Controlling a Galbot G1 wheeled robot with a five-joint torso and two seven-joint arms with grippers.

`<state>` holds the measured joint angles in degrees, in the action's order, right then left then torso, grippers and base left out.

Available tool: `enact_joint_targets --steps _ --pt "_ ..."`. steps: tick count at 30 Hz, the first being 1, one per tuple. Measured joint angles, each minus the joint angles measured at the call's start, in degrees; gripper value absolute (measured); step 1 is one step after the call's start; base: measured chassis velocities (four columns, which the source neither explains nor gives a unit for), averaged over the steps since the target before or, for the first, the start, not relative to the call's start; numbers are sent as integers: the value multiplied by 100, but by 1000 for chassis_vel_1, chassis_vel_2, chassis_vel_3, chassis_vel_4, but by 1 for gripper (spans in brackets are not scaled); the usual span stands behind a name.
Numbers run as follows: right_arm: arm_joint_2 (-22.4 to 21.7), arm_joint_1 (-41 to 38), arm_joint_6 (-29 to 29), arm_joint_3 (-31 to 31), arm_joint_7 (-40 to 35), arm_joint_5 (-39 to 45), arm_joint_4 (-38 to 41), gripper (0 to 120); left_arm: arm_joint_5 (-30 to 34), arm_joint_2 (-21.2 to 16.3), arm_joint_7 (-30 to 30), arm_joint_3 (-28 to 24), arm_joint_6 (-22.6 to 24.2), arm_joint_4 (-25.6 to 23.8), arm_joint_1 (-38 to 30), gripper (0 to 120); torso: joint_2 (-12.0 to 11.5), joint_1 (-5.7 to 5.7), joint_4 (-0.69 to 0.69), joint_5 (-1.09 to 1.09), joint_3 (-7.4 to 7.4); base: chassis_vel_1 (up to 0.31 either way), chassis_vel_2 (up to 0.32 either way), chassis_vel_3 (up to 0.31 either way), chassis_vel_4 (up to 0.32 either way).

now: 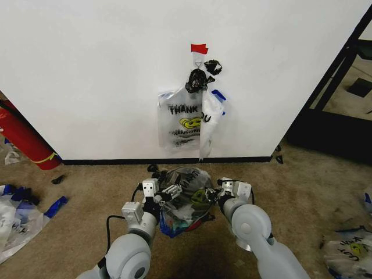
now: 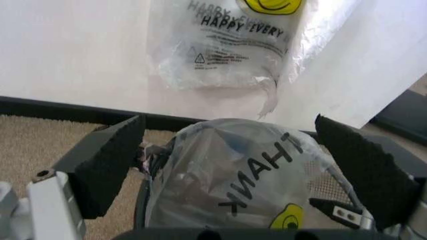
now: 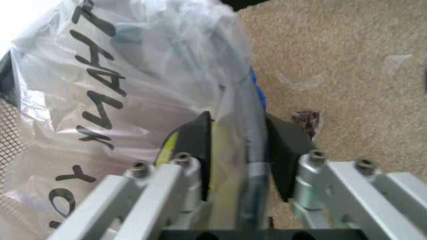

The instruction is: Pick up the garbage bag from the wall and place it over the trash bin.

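- Red cylinder (image 1: 22, 138): leans against the wall (image 1: 87, 70) at the far left, its base on the carpet (image 1: 87, 186).
- Left gripper (image 1: 170, 193): at the left side of the trash bin (image 1: 185, 224); in the left wrist view its foam-padded fingers (image 2: 110, 160) stand wide apart, with the bagged bin top between them and nothing clamped.
- Garbage bag (image 1: 189, 195): see-through plastic with black "THANK" lettering and a yellow smiley, draped over the bin's top; black mesh (image 2: 327, 187) shows beneath it.
- Hanging bags (image 1: 189, 119): more of the same plastic bags on the wall directly behind the bin, under a red tape patch (image 1: 199, 49) and black knotted lumps (image 1: 197, 78).
- Right gripper (image 1: 216, 196): at the bin's right side; its dark pads (image 3: 197, 145) are closing on a gathered fold of the garbage bag.
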<state>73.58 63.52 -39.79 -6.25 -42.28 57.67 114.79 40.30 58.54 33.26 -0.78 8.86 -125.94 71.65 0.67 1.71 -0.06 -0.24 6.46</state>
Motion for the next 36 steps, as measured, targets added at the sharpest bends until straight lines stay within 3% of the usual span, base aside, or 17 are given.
enact_joint_targets --steps 6,15,22,27,32,36 --pt "12 -60 -131 47 -229 172 -37 1 77 69 54 8 18 -10 9 100 0 0 -1 0 0 0 0 0 0" --pt "-29 86 19 -73 -29 153 33 1 168 60 88 5 54 -40 1 100 0 0 0 1 0 0 0 0 0" --pt "-68 587 600 -479 1051 -5 372 1 314 -38 88 5 110 -113 -107 100 0 0 0 1 0 0 0 0 0" --pt "-118 745 786 -555 1304 -40 462 1 326 -92 108 82 135 -239 -64 100 0 -1 0 1 0 0 0 0 0" --pt "-142 824 828 -526 1339 -162 470 1 322 -239 110 156 207 -332 -143 100 0 -1 0 1 0 0 0 0 0" --pt "-134 876 844 -500 1339 -235 469 1 266 -578 -32 189 387 -381 -245 100 0 -1 -1 1 0 0 0 0 0"
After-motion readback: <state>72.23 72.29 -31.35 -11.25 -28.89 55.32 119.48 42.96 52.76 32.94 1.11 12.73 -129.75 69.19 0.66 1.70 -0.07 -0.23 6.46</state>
